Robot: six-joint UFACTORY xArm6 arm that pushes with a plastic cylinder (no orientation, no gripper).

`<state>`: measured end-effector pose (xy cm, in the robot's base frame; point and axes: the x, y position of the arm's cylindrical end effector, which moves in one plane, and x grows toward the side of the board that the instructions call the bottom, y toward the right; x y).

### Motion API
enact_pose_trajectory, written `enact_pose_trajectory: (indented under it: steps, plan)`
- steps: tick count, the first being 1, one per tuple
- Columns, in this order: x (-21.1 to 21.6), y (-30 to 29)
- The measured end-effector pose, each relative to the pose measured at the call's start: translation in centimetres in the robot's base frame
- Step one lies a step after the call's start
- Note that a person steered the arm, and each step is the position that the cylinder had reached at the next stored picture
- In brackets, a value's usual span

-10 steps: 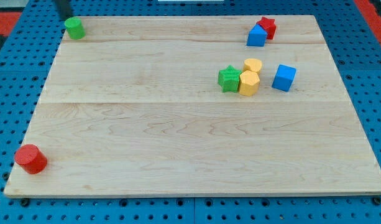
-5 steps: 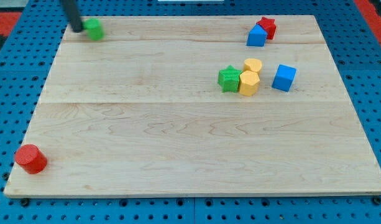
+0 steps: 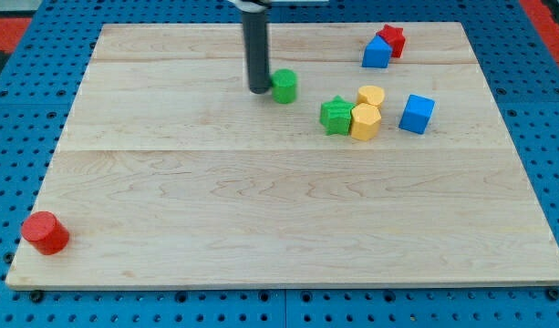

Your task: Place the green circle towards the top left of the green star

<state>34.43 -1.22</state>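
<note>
The green circle (image 3: pixel 284 86) is a short green cylinder on the wooden board, up and to the left of the green star (image 3: pixel 335 116), with a gap between them. My tip (image 3: pixel 259 89) stands on the board right against the circle's left side. The dark rod rises from it to the view's top. The green star touches a yellow hexagon (image 3: pixel 366 121) on its right.
A yellow heart-like block (image 3: pixel 371 96) sits just above the hexagon. A blue cube (image 3: pixel 417 113) lies to their right. A blue triangle (image 3: pixel 377 53) and a red star (image 3: pixel 390 39) sit near the board's top right. A red cylinder (image 3: pixel 46 232) is at the bottom left corner.
My tip has pushed the green circle from the board's top left corner rightward and down, to just left and above the green star. The other blocks have not moved.
</note>
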Motion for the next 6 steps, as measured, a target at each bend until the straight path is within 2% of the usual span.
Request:
enact_pose_trajectory:
  steps: [1,2,3,4,5,6]
  plan:
    - [-2.1,-3.1]
    - [-4.4,1.3]
    - [-0.8,6.0]
    - [-1.7,-2.4]
    - [1.5,-13.5]
    - [6.9,-24.3]
